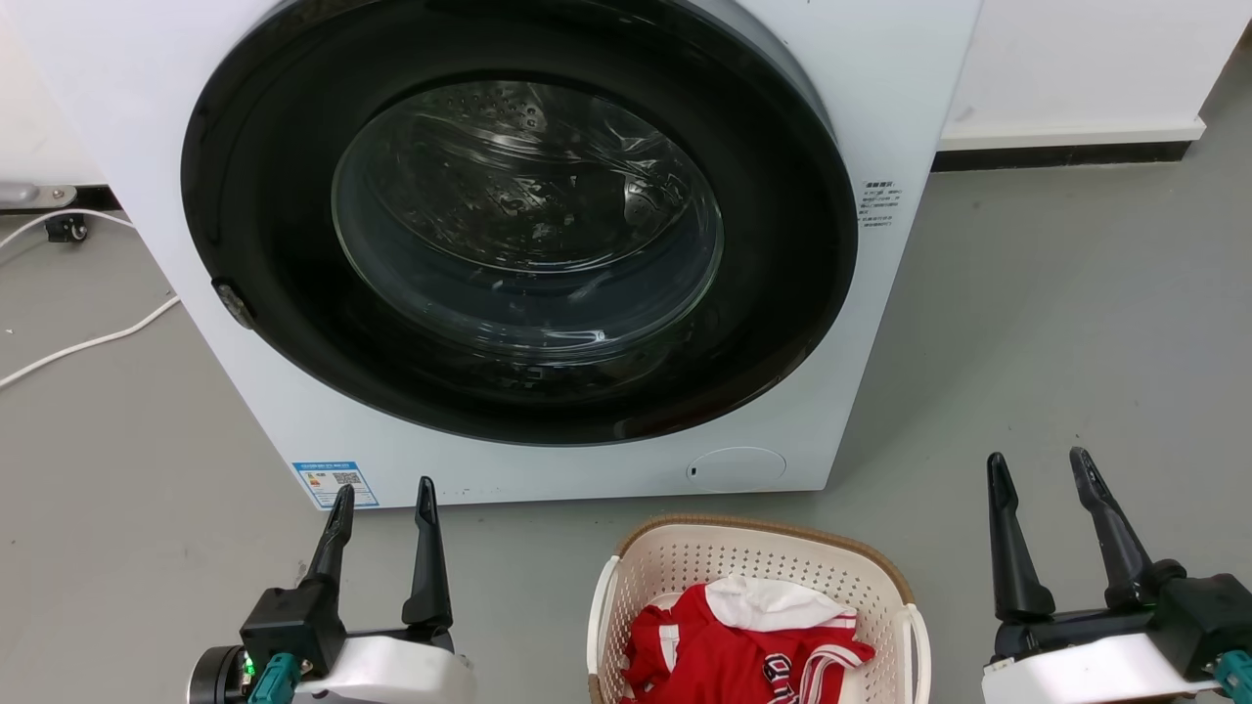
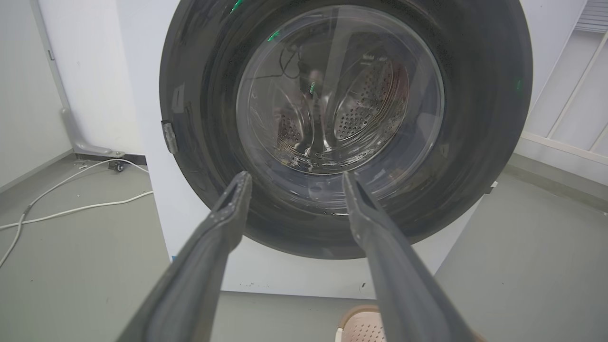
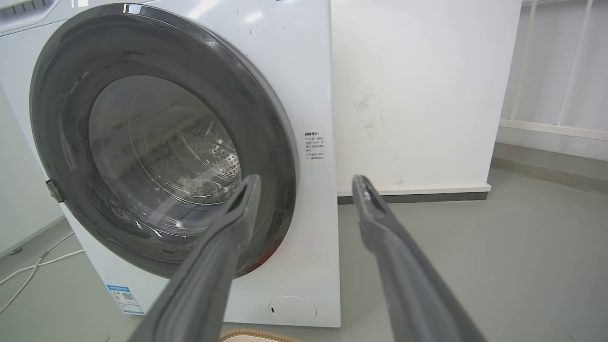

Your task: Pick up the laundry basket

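basket location: laundry basket (image 1: pixel 763 562) on the grey floor (image 1: pixel 1076 342), just before the washing machine (image 1: pixel 880 98); bottom edge of head view cuts it off
basket contents: red and white garment (image 1: pixel 724 655), loose inside
left gripper: left gripper (image 1: pixel 383 489) fingers spread, nothing between them, pointing at the washer door (image 1: pixel 518 215)
right gripper: right gripper (image 1: pixel 1037 458) fingers spread too, empty, pointing past the washer's right edge
key relation: basket sits between the two grippers, inboard of each; fingertips reach farther forward than its far rim, so it lies back and down from both
wrist check: basket rim only peeks in at the bottom edge of both wrist views, below the fingers
nearer arm: right, by the head view; its inner finger is near the right side handle (image 1: pixel 916 636), left gripper stands farther from the left side handle (image 1: pixel 602 606)
axis: handles face left and right, one toward each arm; long axis cannot be told, basket cropped
contact: none, both grippers apart from the basket
step: approach, lift not yet begun
next move needs: likely each gripper swings inward and drops to its own handle
risk: one-sided grab could tip the basket
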You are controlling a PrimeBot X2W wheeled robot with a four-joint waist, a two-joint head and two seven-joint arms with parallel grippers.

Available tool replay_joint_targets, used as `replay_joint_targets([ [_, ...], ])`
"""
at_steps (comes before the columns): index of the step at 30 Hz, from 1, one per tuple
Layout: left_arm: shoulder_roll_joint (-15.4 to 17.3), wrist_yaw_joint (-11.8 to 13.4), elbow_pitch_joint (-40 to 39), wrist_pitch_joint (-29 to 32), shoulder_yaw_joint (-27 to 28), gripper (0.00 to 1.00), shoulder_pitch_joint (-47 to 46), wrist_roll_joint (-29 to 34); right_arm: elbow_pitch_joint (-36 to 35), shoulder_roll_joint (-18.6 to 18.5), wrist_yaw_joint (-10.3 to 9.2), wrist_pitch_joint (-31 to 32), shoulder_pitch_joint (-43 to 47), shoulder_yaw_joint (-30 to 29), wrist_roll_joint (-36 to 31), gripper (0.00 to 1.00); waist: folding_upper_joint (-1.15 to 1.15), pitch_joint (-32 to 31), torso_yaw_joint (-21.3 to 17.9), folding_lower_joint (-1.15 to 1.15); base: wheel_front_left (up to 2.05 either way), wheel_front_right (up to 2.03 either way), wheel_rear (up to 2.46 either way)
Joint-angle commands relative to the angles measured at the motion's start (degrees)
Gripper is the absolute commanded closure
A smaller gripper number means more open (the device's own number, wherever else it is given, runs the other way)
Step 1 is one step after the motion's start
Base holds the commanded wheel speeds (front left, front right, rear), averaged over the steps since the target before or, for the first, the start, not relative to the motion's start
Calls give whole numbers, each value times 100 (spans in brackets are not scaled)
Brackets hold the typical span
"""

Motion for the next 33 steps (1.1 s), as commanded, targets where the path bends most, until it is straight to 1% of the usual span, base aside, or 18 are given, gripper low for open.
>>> replay_joint_targets([
  [1, 8, -13, 0, -51, -6, 0, 48, 83, -43, -23, -2, -37, 69, 12, -104, 0, 0, -1, 2, 0, 0, 0, 0],
  [10, 8, -12, 20, -142, -21, 0, 90, 335, -59, -24, -2, -135, 118, 30, -381, 0, 0, 12, 11, 0, 0, 0, 0],
  [22, 8, 17, 84, -132, -8, 0, 71, 329, 65, -23, -2, -124, 117, 22, -179, 0, 0, 15, 18, 0, 0, 0, 0],
  [33, 8, 47, 120, -132, -8, 0, 68, 350, 95, -23, -2, -124, 94, 31, -161, 0, 0, 19, -2, 0, 0, 0, 0],
])
